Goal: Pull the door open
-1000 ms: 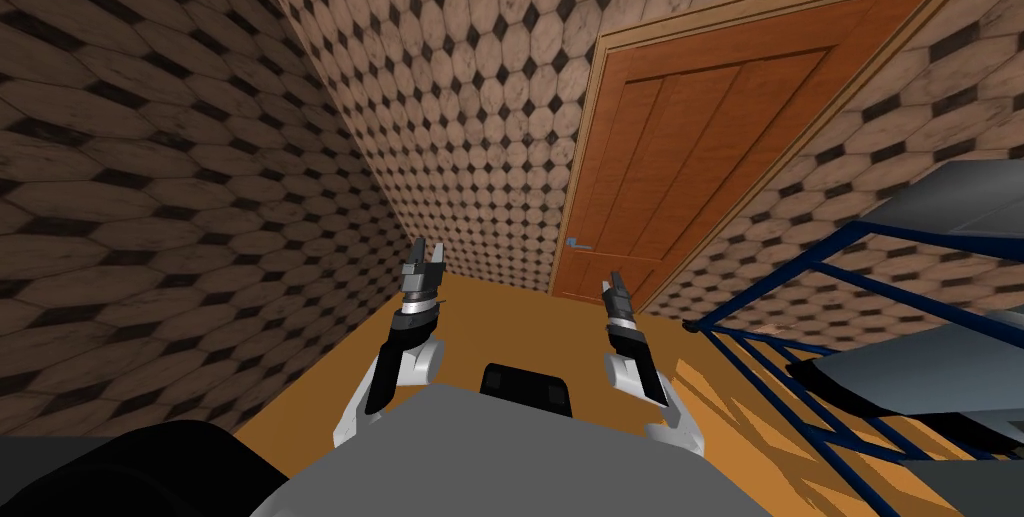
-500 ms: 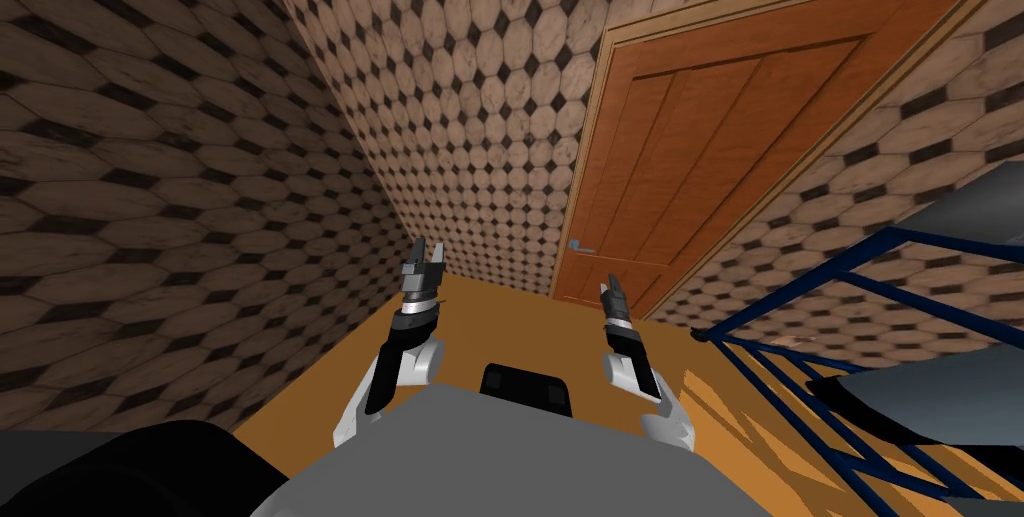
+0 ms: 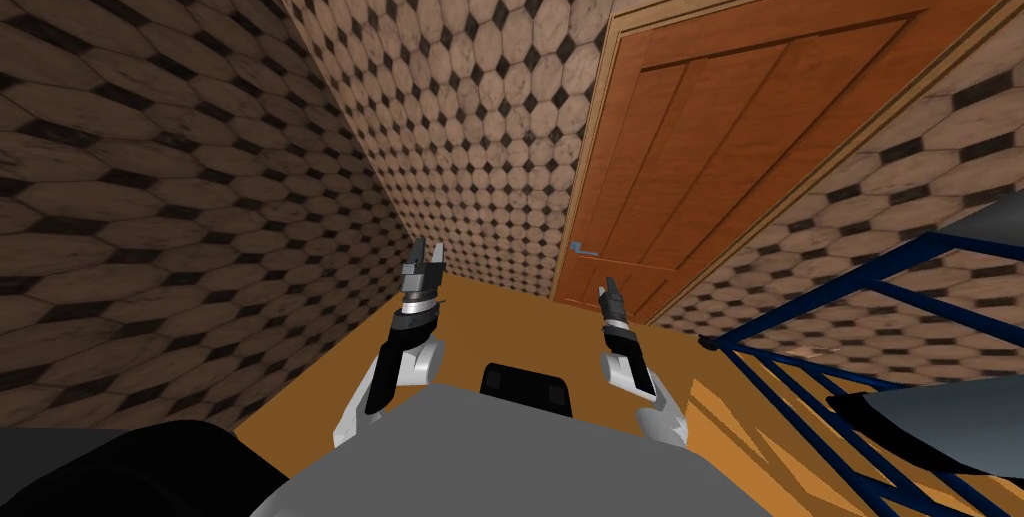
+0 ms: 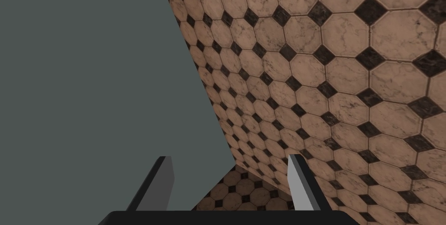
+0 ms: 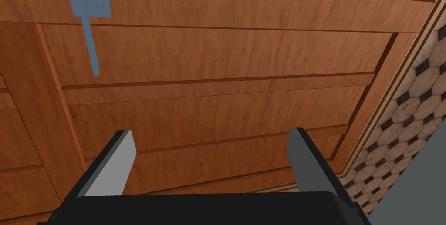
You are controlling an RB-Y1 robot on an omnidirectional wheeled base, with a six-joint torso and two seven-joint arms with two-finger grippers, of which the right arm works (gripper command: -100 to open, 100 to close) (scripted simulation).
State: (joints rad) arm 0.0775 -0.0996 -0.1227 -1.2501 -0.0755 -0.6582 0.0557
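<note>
On the left, holds the left tool (image 3: pixel 426 253) raised close to the wall of beige octagonal tiles with small black squares (image 3: pixel 470 121), fingers spread and empty; probably parked there to leave the work to the other arm. Further right, finds the small blue-grey lever handle (image 3: pixel 583 249) at the left edge of the shut reddish-brown panelled wooden door (image 3: pixel 720 141), just inside the pale wooden frame (image 3: pixel 592 141). Points the right tool (image 3: pixel 607 288) at the door's upper panels, released and empty, short of the handle and off to one side of it. Needs a reach to the lever before any pull. Judging by the handle, hinges on the right, so expects a swing over the orange-brown floor (image 3: pixel 520 321). At the far right, meets a dark blue metal railing (image 3: pixel 830 286) crowding that side; more room leftward.
</note>
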